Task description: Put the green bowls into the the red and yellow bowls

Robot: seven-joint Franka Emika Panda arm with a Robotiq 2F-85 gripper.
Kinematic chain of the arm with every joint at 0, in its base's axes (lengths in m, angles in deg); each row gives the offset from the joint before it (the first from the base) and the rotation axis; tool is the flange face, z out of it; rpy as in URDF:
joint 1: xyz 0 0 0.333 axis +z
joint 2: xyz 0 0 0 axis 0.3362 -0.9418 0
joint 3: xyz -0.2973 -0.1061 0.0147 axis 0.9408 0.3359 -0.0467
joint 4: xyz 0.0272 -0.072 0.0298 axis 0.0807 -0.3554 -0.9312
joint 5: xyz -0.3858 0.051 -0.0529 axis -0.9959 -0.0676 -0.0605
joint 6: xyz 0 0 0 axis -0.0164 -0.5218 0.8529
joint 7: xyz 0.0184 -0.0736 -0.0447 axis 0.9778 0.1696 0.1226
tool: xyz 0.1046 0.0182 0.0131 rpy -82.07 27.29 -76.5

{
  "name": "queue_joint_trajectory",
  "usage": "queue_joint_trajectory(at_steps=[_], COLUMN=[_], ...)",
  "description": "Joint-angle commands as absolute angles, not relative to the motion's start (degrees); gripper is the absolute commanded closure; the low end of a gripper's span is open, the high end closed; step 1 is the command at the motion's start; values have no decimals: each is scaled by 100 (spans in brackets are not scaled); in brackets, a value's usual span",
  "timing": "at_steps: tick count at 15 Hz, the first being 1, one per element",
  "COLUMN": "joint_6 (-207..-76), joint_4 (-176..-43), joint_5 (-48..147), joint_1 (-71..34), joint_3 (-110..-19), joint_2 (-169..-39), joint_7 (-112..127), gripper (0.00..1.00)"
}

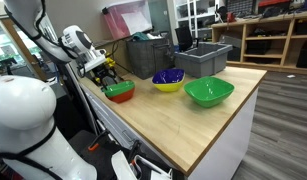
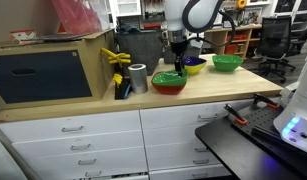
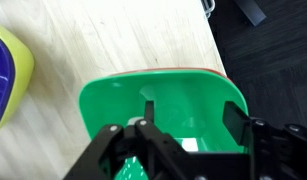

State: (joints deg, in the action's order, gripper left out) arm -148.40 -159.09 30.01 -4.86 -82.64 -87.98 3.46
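The gripper [image 3: 190,115] hung with jaws wide, holding nothing, right over one green bowl [image 3: 123,105] already nested in the red bowl [image 1: 119,98]. Half done, I judged: the other green bowl [image 1: 209,92] sat on the counter [image 1: 183,130], past the yellow bowl [image 1: 167,86].

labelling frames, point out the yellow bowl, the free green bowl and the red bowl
yellow bowl [image 1: 168,87], in an exterior view, front outer wall
free green bowl [image 1: 209,92], in an exterior view, inner floor
red bowl [image 1: 120,98], in an exterior view, front outer wall
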Motion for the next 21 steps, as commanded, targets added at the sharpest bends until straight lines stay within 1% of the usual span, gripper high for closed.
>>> queue_joint_trajectory(at_steps=[1, 5, 6, 7, 12, 17, 18, 19, 21], joint_6=[-15015, -15358, -15444, -15518, -15960, -15867, -15818, -15797, -15787], joint_4=[-16111, -16131, -16099, -16077, -15974, -15801, -15748, -15703, -15611], joint_5=[2937, 2856, 2842, 2852, 2792, 3026, 3043, 3004, 2935], joint_1=[-722, -942, -971, -984, -930, -941, -946, -944, -956], joint_3=[-8052, -7814, -7780, -7751, -7646, -7646, -7648, -7636, -7607], joint_2=[-8769, -8958, -9068, -9160, -9642, -9469, -9377, -9298, -9166], joint_7=[372, 486, 541, 579, 790, 635, 614, 634, 693], gripper=[60, 91, 97, 100, 100, 100, 74, 72, 59])
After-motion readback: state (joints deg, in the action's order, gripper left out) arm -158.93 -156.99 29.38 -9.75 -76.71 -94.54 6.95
